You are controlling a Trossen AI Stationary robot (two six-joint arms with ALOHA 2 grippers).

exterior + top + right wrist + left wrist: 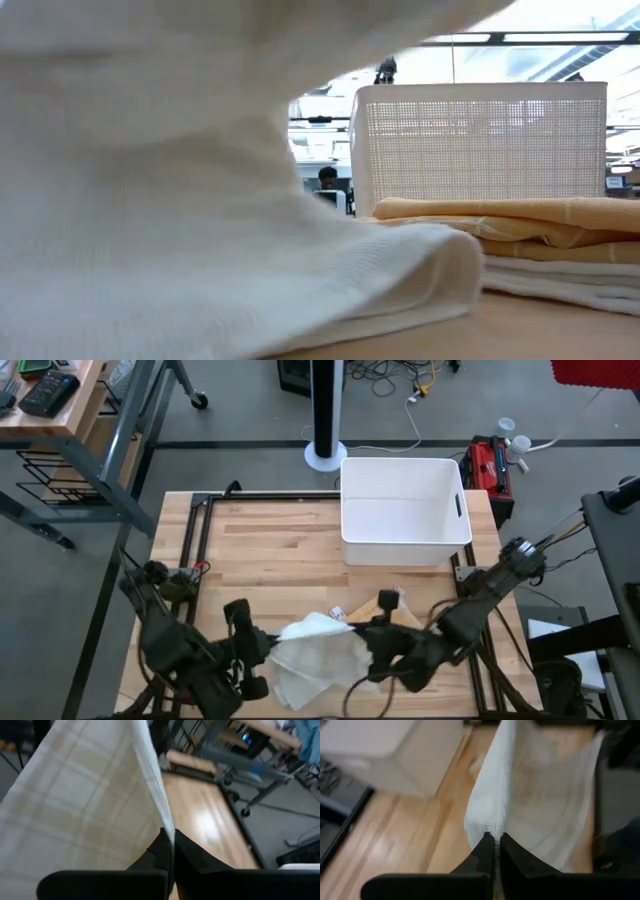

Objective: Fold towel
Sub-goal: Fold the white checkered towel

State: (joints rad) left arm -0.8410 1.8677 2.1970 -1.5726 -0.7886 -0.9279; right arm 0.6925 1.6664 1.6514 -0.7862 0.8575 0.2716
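Observation:
A white towel (318, 652) with faint checks hangs between my two grippers near the table's front edge. My left gripper (266, 647) is shut on its left end, and my right gripper (366, 644) is shut on its right end. In the low view the towel (180, 190) fills the left of the picture, and its lower fold (400, 285) rests on the table. Just behind it lies a stack of folded orange and white towels (540, 250). My left gripper (493, 845) pinches the towel's edge (487, 826) between its two shut fingers, coming slanting down from the table's left. The cloth runs up and away from the fingers toward the other arm. My right gripper (170, 842) pinches the towel's hemmed edge (162, 817) between its two shut fingers, coming slanting down from the table's right. The cloth spreads away from the fingers in a broad sheet.
A white plastic basket (405, 510) stands at the table's far right. The folded stack (388, 603) lies between it and the held towel. Bare wood (260, 550) lies at the far left. Black frame rails (190, 550) run along the table's edges.

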